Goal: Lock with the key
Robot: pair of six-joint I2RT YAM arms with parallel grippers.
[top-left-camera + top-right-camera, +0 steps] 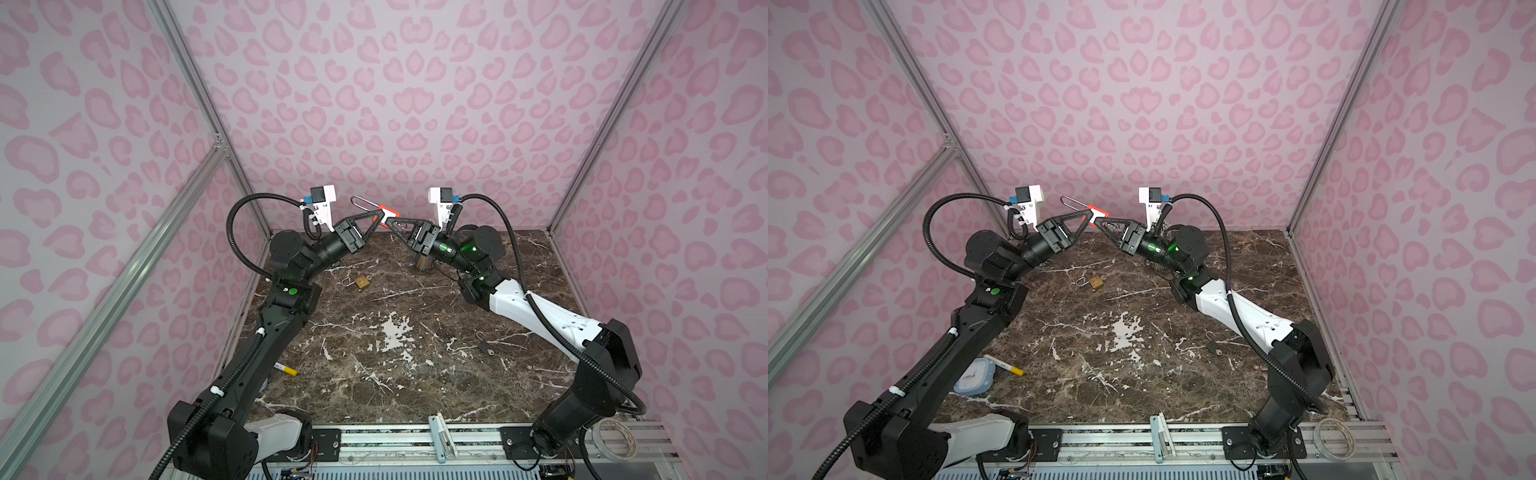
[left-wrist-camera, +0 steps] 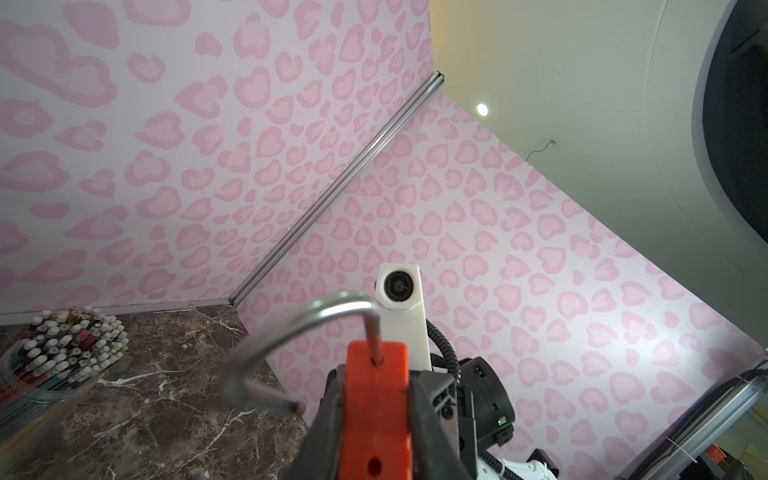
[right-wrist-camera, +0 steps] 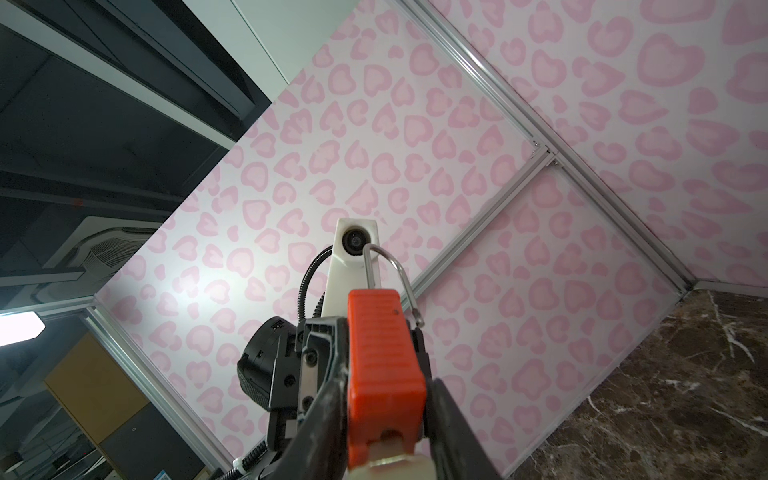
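The red padlock [image 1: 387, 212] is held in the air above the far end of the marble table [image 1: 415, 374], between the two arms. Its body is clamped by the closed fingers of the left gripper [image 1: 378, 216]. The body is also closely flanked by the fingers of the right gripper [image 1: 389, 223], but whether they press on it cannot be told. In both top views the long axis is seen slanting from the right gripper up and leftward toward the back wall [image 1: 415, 104], with the silver shackle [image 1: 360, 203] leading. A white label [image 1: 390, 215] on the body is shown only from above. Only in the wrist views is the shackle's free end [image 2: 297, 406] seen out of the body, with the other leg seated. Only in the right wrist view is a pale piece [image 3: 386, 459] seen at the body's near end; what it is cannot be told.
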